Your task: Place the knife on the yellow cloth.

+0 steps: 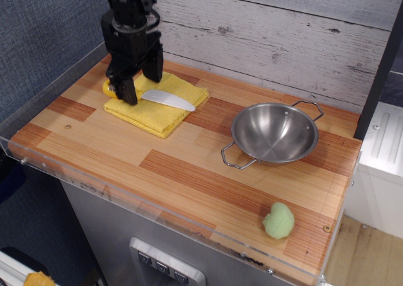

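Observation:
The knife (169, 99) lies flat on the yellow cloth (154, 114) at the table's back left. Its white blade points right toward the bowl. Its yellow handle end (109, 88) peeks out left of the near finger. My black gripper (143, 88) stands over the handle end with its jaws apart, one finger (130, 94) in front of the knife and the other behind it. It looks open and is not clamping the knife.
A steel bowl (275, 132) with two wire handles sits at the right middle of the wooden table (189, 166). A small green lump (278, 220) lies near the front right corner. A clear acrylic rim (126, 201) runs along the table's front and left edges.

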Tool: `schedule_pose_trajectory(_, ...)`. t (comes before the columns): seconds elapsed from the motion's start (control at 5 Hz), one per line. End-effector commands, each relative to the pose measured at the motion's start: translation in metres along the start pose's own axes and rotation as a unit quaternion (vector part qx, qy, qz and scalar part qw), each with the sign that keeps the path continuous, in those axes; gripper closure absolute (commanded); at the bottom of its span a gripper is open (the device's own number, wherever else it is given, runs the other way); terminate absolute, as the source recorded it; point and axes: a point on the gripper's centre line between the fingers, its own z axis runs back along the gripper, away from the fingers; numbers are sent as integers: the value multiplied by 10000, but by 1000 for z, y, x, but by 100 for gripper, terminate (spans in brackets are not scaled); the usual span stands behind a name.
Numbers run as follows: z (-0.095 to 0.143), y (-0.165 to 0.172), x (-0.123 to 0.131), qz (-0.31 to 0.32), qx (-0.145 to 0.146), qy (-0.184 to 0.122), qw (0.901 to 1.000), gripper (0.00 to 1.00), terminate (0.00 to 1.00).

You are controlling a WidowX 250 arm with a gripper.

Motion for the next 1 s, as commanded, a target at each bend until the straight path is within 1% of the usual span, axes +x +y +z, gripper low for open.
schedule_pose_trajectory(0.0,54,-5,8,26,-601,-8,9982,0,0)
schedule_pose_trajectory(0.2,76,3,11,30,-750,-33,9972,0,0)
schedule_pose_trajectory(0.4,97,14,10,69,-823,-42,9966,0,0)
schedule_pose_trajectory(0.6,116,25,3,194,-897,-243,9955,0,0)
schedule_pose_trajectory(0.8,116,25,3,194,-897,-243,9955,0,0)
